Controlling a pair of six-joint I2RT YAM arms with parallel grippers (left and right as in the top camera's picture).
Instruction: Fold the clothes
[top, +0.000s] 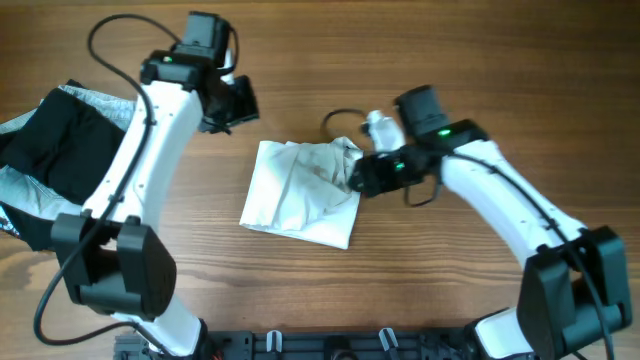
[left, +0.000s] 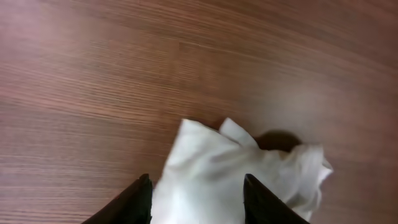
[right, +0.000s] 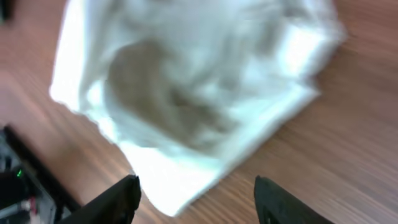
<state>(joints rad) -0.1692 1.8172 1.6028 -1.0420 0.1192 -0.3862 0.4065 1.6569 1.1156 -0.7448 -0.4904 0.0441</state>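
Noting the white shirt (top: 300, 192) mid-table as a rumpled, partly folded bundle on the wooden table (top: 450, 60). We judge it light, thin and limp. Its layers will likely slide and sag, so take hold at a corner or folded edge, pinching all layers. Left gripper (left: 196, 200) hangs just beyond its far-left corner, fingers parted, empty. Right gripper (right: 198, 198) hangs at its right edge, spread wide, holding nothing. Wood looks smooth; black garment (top: 60, 150) lies at the left, well apart

Overhead looks down; close wrist views share the shirt (top: 300, 195).
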